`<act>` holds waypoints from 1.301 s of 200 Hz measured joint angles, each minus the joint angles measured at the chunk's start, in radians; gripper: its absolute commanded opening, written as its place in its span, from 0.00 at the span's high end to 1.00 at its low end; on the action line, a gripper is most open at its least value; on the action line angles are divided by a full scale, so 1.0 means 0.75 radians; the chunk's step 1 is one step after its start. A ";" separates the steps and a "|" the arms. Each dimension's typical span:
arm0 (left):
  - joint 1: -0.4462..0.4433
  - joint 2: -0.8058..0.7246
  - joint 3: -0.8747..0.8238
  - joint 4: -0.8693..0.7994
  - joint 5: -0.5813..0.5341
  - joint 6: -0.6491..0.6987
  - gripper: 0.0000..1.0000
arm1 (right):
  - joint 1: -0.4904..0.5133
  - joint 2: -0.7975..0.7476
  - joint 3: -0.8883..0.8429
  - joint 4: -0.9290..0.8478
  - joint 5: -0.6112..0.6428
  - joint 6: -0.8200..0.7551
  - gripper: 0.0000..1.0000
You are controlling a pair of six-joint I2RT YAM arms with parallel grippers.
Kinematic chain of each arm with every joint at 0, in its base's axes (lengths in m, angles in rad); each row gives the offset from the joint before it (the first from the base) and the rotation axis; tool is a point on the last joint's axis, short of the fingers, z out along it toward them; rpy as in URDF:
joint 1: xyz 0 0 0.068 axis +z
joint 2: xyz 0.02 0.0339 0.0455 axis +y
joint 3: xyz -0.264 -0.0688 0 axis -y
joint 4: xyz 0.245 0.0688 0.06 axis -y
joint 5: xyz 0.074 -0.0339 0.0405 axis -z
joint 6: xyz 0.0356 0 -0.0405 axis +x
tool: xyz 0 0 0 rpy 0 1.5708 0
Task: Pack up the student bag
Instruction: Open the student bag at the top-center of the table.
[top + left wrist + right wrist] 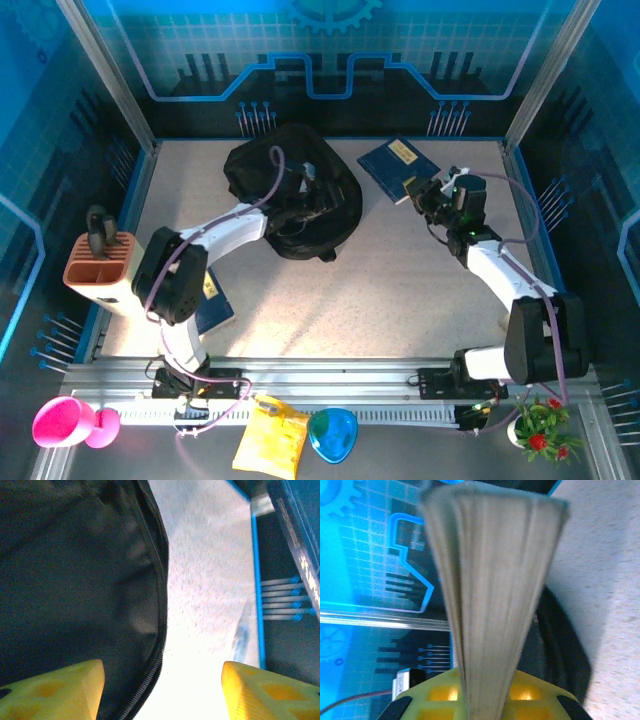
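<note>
The student bag (255, 165), a large black soft backpack, lies at the back middle of the table. My left gripper (312, 190) hangs over its right part, open. In the left wrist view the bag's fabric and zipper (75, 580) run past the left finger, with bare table between the yellow fingers of the gripper (162, 682). A blue book (392, 163) lies tilted at the back right, and my right gripper (425, 195) is shut on its near corner. The right wrist view has the book's page edge (495, 580) standing up between the gripper's (487, 700) fingers.
A second blue book (215, 300) lies partly under my left arm. An orange and white holder (98, 265) stands at the left edge. On the front rail sit a pink cup (62, 420), a yellow packet (270, 440), a blue dish (332, 435) and a small plant (540, 425).
</note>
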 measured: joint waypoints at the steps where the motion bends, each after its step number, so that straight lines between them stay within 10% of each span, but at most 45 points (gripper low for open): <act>1: -0.005 0.006 0.007 -0.006 -0.001 0.010 0.37 | -0.005 -0.004 -0.002 -0.008 -0.001 -0.005 0.97; 110: -0.134 0.333 0.465 -0.523 -0.080 0.627 0.54 | -0.079 -0.096 -0.067 -0.227 0.003 -0.160 0.98; 260: -0.116 0.475 0.647 -0.662 -0.085 0.698 0.72 | -0.084 -0.102 -0.089 -0.226 -0.001 -0.160 0.98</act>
